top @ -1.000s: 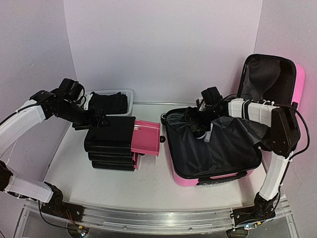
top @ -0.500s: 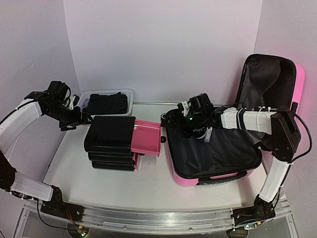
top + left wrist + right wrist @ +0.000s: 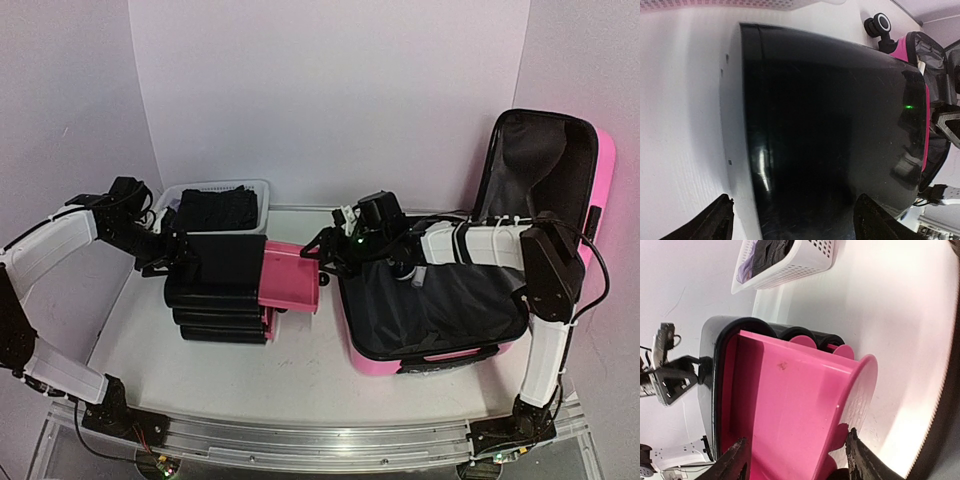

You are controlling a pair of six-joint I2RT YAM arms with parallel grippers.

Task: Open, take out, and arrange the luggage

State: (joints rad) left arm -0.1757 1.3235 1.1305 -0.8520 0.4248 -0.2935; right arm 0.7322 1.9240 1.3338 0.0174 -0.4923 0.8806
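Beside open luggage (image 3: 450,310): black-and-pink stack (image 3: 225,285) on tabletop (image 3: 300,370) | left fingers (image 3: 715,225) released, straddling black end | right fingers (image 3: 737,462) over pink end, grasp unclear

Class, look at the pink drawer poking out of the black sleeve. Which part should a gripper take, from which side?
Grip the pink drawer by its free end rim, from the luggage side: that end juts clear of the black sleeve; the other sits inside. The right gripper faces it.

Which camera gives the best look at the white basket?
The top external view: nearly the whole white basket with dark contents, behind the black stack. The right wrist view shows one end; the left wrist view only a rim strip.
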